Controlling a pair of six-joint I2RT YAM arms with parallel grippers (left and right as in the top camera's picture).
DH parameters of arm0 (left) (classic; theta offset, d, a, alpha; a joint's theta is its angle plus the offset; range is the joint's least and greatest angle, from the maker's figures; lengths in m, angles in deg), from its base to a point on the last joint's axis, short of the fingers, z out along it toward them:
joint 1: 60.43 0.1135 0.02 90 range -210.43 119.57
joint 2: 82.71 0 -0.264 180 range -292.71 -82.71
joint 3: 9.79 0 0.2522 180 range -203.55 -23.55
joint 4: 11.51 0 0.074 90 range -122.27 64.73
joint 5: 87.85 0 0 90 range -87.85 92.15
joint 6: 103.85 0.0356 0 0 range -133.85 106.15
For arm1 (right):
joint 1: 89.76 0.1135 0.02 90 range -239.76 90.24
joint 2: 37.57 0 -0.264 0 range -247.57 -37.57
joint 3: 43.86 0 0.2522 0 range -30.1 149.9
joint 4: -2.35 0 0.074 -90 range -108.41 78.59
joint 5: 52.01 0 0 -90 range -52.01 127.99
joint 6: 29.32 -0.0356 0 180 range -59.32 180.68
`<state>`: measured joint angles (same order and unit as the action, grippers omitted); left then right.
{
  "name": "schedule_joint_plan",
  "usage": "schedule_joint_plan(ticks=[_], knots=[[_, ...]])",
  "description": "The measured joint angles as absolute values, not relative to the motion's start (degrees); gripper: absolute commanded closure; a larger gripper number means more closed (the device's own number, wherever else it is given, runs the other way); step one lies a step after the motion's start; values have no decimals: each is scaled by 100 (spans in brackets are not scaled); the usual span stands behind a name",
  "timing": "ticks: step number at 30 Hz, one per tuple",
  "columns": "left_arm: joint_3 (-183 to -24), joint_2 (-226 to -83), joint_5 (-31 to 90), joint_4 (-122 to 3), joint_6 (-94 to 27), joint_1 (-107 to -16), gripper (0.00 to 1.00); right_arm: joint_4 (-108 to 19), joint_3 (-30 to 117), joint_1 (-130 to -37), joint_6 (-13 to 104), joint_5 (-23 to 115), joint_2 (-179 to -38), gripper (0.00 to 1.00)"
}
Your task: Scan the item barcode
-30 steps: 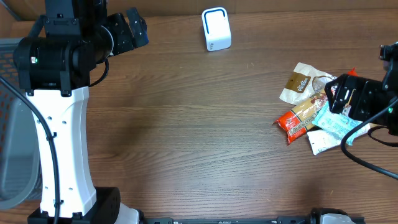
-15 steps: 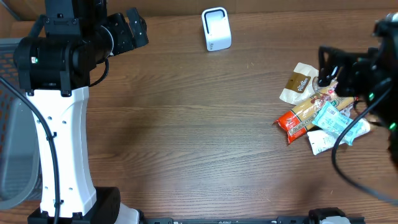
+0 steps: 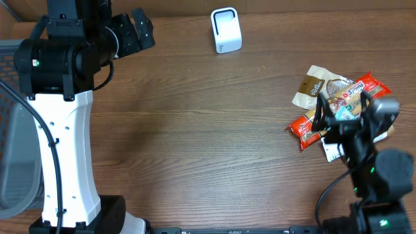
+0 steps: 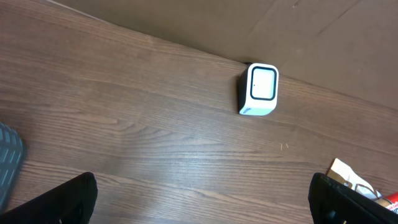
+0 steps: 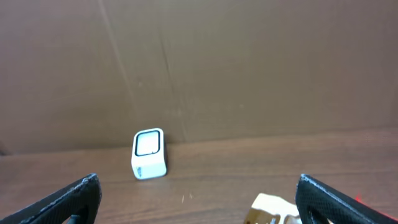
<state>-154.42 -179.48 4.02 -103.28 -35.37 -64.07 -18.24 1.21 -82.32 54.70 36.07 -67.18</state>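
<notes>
The white barcode scanner stands at the back of the table and shows in both wrist views. A pile of snack packets lies at the right: a tan packet, a red packet and a light blue one. My right gripper hovers open over the pile's near side, facing the scanner, with nothing between its fingers. Far off at the back left, my left gripper is open and empty above bare wood. The tan packet's corner shows at its right.
A grey basket sits at the left edge. A brown cardboard wall closes off the back of the table. The left arm's white column stands at the near left.
The right arm swung from the right edge round to the near right, uncovering the red packet's end at the pile's back right. The left arm has not moved.
</notes>
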Motion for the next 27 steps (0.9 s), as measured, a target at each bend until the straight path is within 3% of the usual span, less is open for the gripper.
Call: schedule_joint_plan(ticks=[11, 16, 27], knots=[[-15442, -17948, 402, -10326, -3537, -6407, 1, -1194, -1721, -7985, 5470, 3592, -5601, 0], [-15442, -17948, 402, -10328, -3537, -6407, 0, -340, -2276, -7948, 5470, 3586, -4962, 0], [-15442, -17948, 402, -10328, -3537, -6407, 0, 56, -2681, -7948, 5470, 3586, -4331, 0]])
